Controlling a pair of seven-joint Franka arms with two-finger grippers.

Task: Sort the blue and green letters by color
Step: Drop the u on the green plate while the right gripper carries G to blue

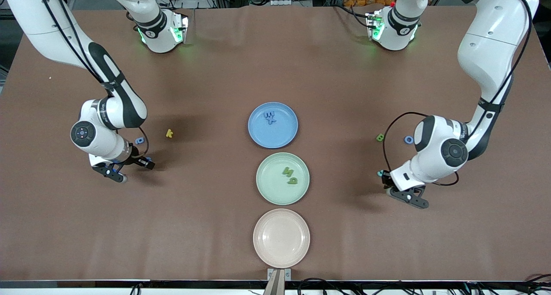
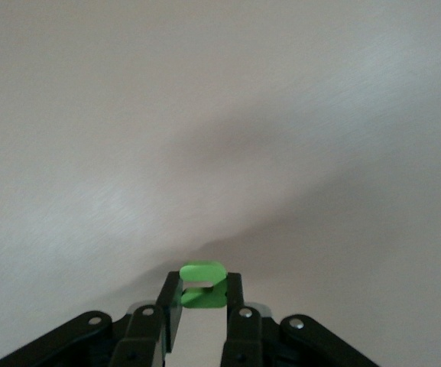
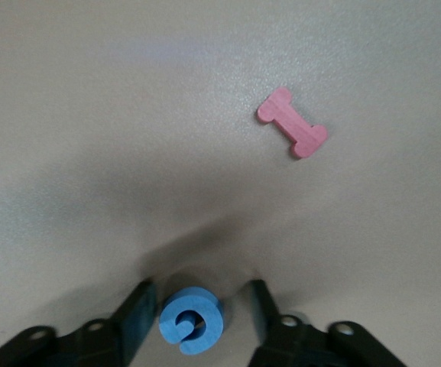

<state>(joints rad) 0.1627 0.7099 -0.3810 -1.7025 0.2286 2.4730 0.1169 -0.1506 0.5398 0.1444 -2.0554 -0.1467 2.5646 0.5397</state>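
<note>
My left gripper (image 2: 203, 287) is shut on a green letter (image 2: 202, 274) and holds it just above the bare tabletop, toward the left arm's end (image 1: 384, 178). My right gripper (image 3: 199, 298) is low at the table toward the right arm's end (image 1: 114, 173). It is open, and its fingers stand on either side of a round blue letter (image 3: 191, 319) lying on the table, with gaps showing. More blue letters (image 1: 270, 116) lie in the blue plate (image 1: 258, 133). Green letters (image 1: 288, 171) lie in the green plate (image 1: 269, 187).
A loose blue letter (image 1: 139, 140) and a yellow k (image 1: 169, 133) lie by the right arm. A green letter (image 1: 380, 137) and a blue ring letter (image 1: 408, 139) lie by the left arm. A pink bar-shaped letter (image 3: 292, 132) lies near the right gripper. A pink plate (image 1: 281, 237) holds nothing.
</note>
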